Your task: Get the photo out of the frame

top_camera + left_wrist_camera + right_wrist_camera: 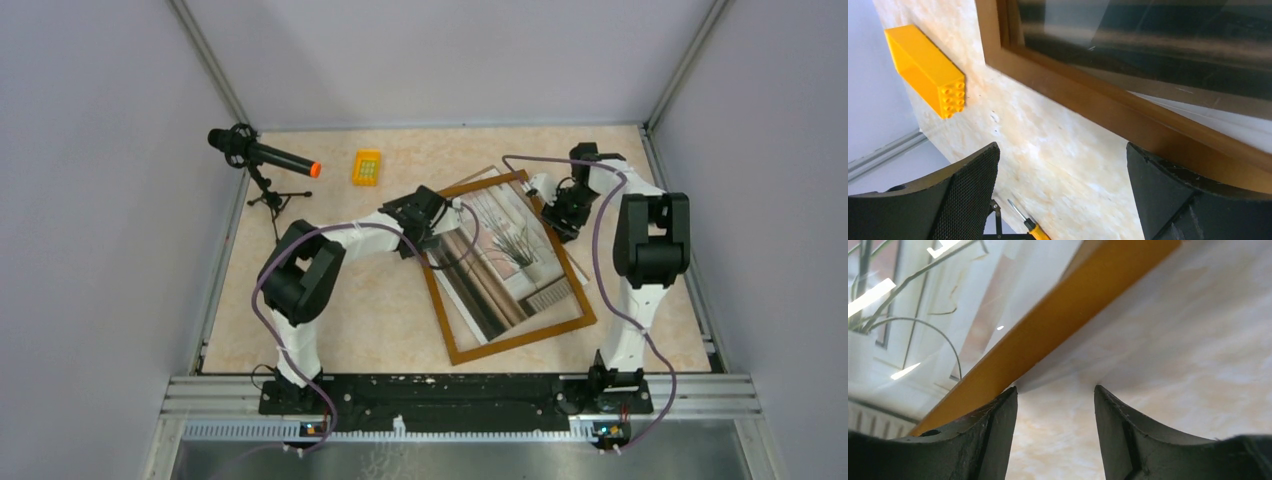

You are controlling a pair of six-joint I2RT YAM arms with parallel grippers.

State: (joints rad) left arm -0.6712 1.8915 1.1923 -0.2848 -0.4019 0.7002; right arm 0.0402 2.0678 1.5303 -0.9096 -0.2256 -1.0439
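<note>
The frame (520, 340), a big brown-rimmed rectangle, lies tilted on the table's middle, and the photo (500, 265) of a spiky plant shows inside it. My left gripper (425, 225) sits at the frame's upper left corner. In the left wrist view it (1062, 150) is open wide over bare table, its right finger beside the rim (1088, 95). My right gripper (558, 218) is at the upper right edge. In the right wrist view it (1055, 390) is open with only table between the fingers. Its left fingertip meets the rim (1058, 320), and the photo (923, 315) lies beyond.
A yellow studded block (367, 166) (928, 70) lies behind the frame's left corner. A toy telescope with an orange tip stands on a small tripod (272, 198) at the back left. A small yellow-handled tool (1034, 231) lies near the tripod. Grey walls enclose the table.
</note>
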